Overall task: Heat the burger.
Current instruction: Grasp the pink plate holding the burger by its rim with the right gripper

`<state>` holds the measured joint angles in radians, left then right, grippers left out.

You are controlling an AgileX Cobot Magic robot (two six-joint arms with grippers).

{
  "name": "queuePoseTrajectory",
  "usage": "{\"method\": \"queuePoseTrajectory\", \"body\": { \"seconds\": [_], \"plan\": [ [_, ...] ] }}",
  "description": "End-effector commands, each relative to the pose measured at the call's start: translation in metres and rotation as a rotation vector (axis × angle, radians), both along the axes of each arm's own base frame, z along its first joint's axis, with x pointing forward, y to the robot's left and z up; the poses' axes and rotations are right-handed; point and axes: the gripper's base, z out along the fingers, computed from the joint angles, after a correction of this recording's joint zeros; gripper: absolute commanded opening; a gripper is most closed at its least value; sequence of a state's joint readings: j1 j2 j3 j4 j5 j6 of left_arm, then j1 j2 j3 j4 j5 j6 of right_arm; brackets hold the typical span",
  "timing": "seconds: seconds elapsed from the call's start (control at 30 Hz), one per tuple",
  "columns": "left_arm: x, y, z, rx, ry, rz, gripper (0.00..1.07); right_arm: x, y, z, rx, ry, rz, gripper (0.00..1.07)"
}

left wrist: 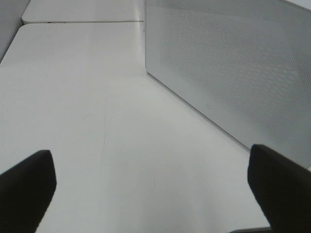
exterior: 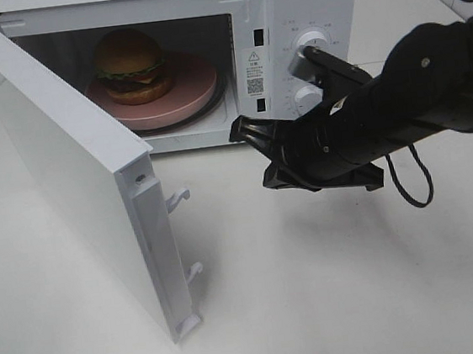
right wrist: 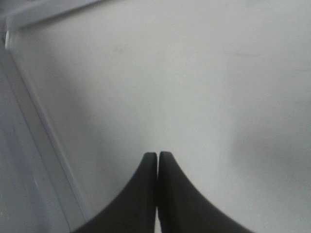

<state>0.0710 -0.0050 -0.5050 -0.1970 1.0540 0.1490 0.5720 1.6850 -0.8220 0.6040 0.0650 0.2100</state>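
Black right jaws, clenched on nothing, hang before the microwave (exterior: 311,4); left jaws gape, seemingly beside its perforated wall. We judge the burger (exterior: 130,65) loaded, inside the microwave on its pink plate (exterior: 190,93). Next: push the open door (exterior: 56,154) shut, then turn a knob (exterior: 313,42).

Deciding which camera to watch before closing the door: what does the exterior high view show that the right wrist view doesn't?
Only exterior high: the burger on the pink plate inside the open microwave, plus its knobs. Only right wrist: a close look at the right gripper, its jaws pressed shut with nothing between them. Both: the white table and that gripper.
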Motion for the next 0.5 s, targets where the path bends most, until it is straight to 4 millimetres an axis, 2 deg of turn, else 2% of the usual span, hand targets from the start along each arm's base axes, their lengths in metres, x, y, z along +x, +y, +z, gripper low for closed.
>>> {"method": "queuePoseTrajectory", "body": {
  "seconds": [0.03, 0.1, 0.17, 0.27, 0.33, 0.43, 0.5],
  "plan": [
    [-0.002, -0.001, 0.000, -0.006, -0.029, 0.001, 1.00, -0.002, 0.008, 0.015, -0.122, 0.006, 0.289, 0.00],
    [-0.002, -0.001, 0.000, -0.006, -0.029, 0.001, 1.00, -0.002, 0.008, 0.017, -0.153, 0.008, 0.345, 0.00],
    [-0.002, -0.001, 0.000, -0.006, -0.029, 0.001, 1.00, 0.000, 0.009, 0.030, -0.271, 0.011, 0.533, 0.00],
    [-0.002, -0.001, 0.000, -0.006, -0.029, 0.001, 1.00, 0.000, 0.009, 0.034, -0.305, 0.008, 0.582, 0.00],
    [-0.002, -0.001, 0.000, -0.006, -0.029, 0.001, 1.00, 0.004, 0.006, 0.046, -0.437, -0.016, 0.769, 0.01],
    [-0.002, -0.001, 0.000, -0.006, -0.029, 0.001, 1.00, 0.004, 0.005, 0.049, -0.472, -0.027, 0.828, 0.01],
    [-0.002, -0.001, 0.000, -0.006, -0.029, 0.001, 1.00, 0.006, 0.004, 0.056, -0.558, -0.072, 0.998, 0.01]
  ]
}}
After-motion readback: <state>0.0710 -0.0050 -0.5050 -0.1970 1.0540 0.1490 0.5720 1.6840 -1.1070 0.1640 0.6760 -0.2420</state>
